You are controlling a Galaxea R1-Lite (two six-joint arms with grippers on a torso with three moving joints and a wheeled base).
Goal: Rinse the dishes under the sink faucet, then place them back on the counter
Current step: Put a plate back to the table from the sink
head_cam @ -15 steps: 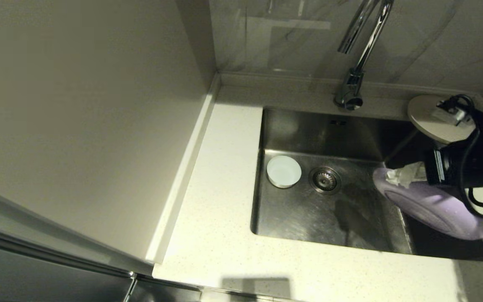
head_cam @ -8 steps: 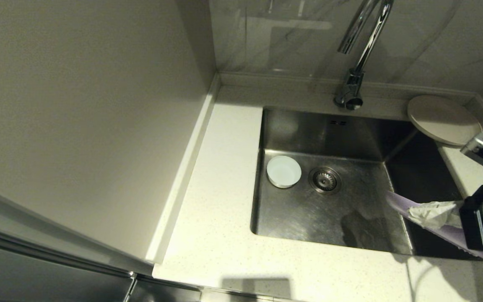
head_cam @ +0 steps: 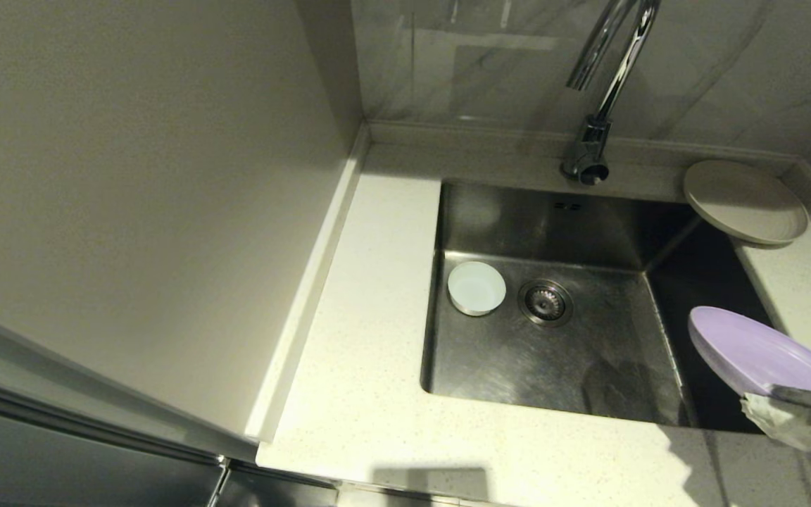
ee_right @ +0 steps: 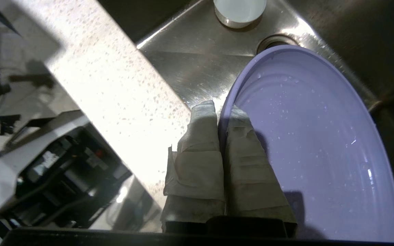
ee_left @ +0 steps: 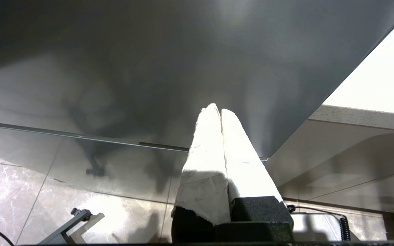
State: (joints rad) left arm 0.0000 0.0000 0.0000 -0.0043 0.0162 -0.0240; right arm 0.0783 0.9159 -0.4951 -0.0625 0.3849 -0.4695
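Grey marbled wall tile (head_cam: 715, 63) backs an off-white, finely speckled counter (head_cam: 370, 338) with a raised rim of the same stone, and a square, deep brushed-steel sink (head_cam: 504, 359) is set into it. On the basin floor a small round white bowl (head_cam: 476, 287) sits just beside the round metal drain strainer (head_cam: 545, 301), with two small overflow slots on the back wall above. Behind the basin rises the faucet (head_cam: 606, 77), shiny chrome with an arched spout and a stubby base. At the far right corner a beige plate (head_cam: 743, 201) lies flat on the counter, its near edge overhanging the basin. The lilac-purple plate (head_cam: 757, 348) is held tilted over the right edge of the sink, near the front corner, clear of the basin floor; its smooth inner face is dotted with water droplets and shows faint concentric rings. The right gripper (ee_right: 221, 112), its fingers wrapped in pale cloth tape, pinches that plate's rim with one finger on each face. The left gripper (ee_left: 219, 111) hangs parked below the counter in front of a dark cabinet face, its taped fingers pressed together on nothing.
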